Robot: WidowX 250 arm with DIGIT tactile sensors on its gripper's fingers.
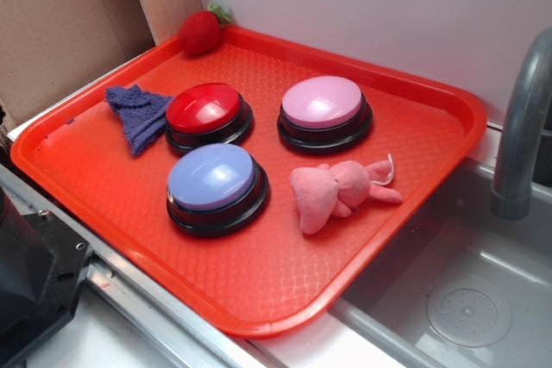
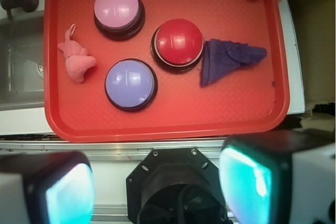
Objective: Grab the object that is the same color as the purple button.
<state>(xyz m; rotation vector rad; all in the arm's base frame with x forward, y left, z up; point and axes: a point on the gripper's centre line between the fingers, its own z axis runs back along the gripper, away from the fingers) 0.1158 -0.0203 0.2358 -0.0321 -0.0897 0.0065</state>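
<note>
Red plastic makes up the big flat tray [image 1: 414, 239] that I see from my screen, and it sits beside a grey metal sink [image 1: 483, 299]. On the tray stand three round push buttons with black bases. My side camera shows the purple button with its lavender-blue dome [image 1: 213, 177] near the middle of the tray. The red-domed button [image 1: 205, 109] is at about 12 o'clock from it, very close. The pale pink-domed button [image 1: 323, 102] is at about 2 o'clock from the purple one.

The small dark purple-blue knitted cloth rag [image 1: 138, 112] lies flat on the tray at about 9 o'clock from the red button, and its edge touches that button's base. It is the same kind of colour as the purple dome. A pink plush toy [image 1: 338, 190] lies at 3 o'clock from the purple button, just beside it. A red stuffed strawberry [image 1: 200, 32] sits at the far corner of the tray by the white wall.

My wrist camera looks down from high up. The gripper [image 2: 157, 182] hangs above the near edge, off the tray, with its two fingers [image 2: 247, 177] wide apart and nothing between them. The rag [image 2: 228, 59] is well away from it, at 1 o'clock.
</note>
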